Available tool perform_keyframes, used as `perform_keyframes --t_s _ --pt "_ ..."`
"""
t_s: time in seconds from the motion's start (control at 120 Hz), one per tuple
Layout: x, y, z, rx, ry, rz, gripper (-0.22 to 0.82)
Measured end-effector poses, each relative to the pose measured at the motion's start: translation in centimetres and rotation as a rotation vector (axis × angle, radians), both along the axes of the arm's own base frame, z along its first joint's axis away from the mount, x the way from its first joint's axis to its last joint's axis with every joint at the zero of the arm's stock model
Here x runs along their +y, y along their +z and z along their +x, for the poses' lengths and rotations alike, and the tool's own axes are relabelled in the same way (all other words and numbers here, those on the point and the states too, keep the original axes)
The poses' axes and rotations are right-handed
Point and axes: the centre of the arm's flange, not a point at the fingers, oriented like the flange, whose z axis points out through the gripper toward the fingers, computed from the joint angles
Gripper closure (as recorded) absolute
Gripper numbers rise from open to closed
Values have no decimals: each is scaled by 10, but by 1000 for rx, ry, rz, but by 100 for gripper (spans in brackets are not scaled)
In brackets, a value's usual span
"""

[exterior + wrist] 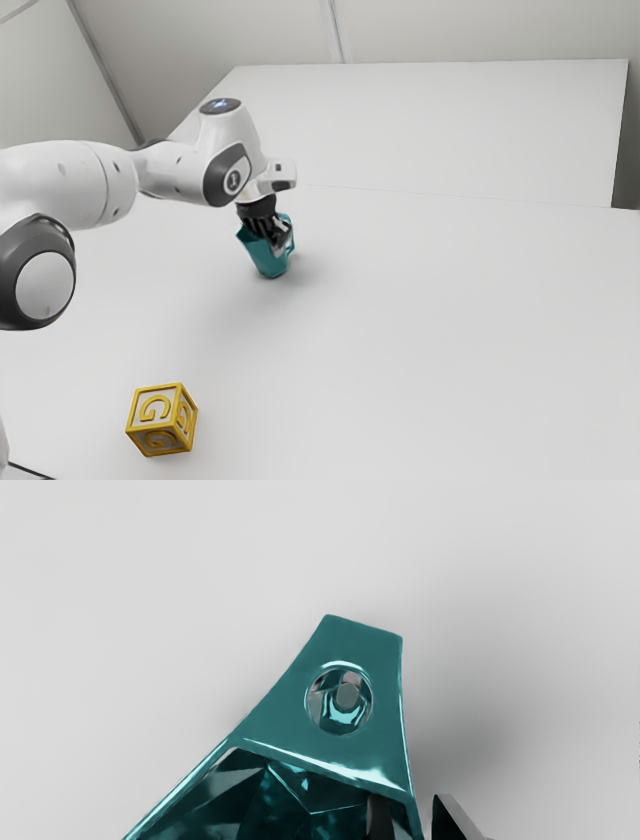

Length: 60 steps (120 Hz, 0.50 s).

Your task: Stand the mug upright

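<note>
In the exterior view, my gripper (270, 232) points down at the teal mug (268, 258), overlapping its upper part. The mug leans, with its wide mouth up toward the exterior view's left, its narrow base low and its handle on the right side. In the wrist view, the mug (360, 645) shows a teal face with a round hole and, beyond a bright rim, its dark faceted inside. One finger of the gripper (412, 817) is inside the mouth, the other outside the wall. Narrow gaps show beside the wall, so the fingers stand slightly open around it. Whether the base touches the table is unclear.
A yellow-framed letter block (162, 420) sits on the white table (420, 330), near the exterior view's bottom left, well apart from the mug. Behind the mug, a pale panel (430, 130) lies beyond a thin seam.
</note>
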Motion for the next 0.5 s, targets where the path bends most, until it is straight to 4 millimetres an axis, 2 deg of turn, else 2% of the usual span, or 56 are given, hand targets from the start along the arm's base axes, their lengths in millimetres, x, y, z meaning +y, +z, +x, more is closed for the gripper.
perform_keyframes --t_s 0.158,0.3,0.358,0.4,0.442,0.5 --pt "-1 4 -3 -4 60 -9 31" --pt "0 35 -4 -30 104 -14 16" --pt "1 65 -3 -53 120 -17 12" --pt "1 95 -2 -72 131 -23 10" --pt "-2 131 -2 -89 144 -42 8" --pt "-17 191 -3 -117 138 -66 6"
